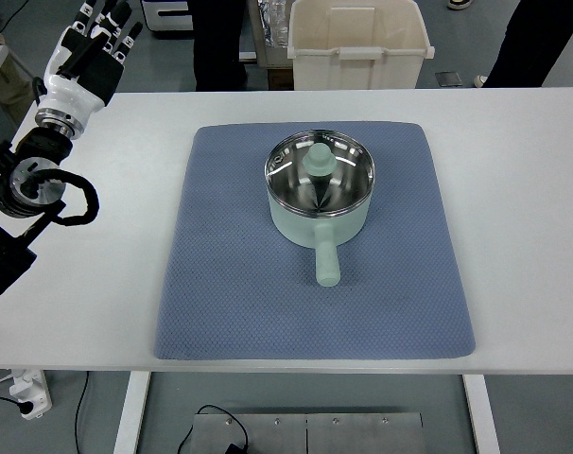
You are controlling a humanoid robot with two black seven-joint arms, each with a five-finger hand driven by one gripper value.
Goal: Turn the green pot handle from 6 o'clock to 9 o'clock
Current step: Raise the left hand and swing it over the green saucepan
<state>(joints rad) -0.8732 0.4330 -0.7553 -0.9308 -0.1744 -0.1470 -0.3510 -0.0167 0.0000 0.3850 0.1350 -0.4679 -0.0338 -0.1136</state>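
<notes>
Green pot (320,194) sits mid-frame on the blue mat (230,284) (handle (326,260) pointing down); left hand (93,52), upper left, fingers spread, empty.

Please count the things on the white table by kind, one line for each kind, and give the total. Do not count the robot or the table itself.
Green pot, handle toward the near edge: 1
Glass lid with green knob, on the pot: 1
Blue mat, under the pot: 1
Total: 3
</notes>
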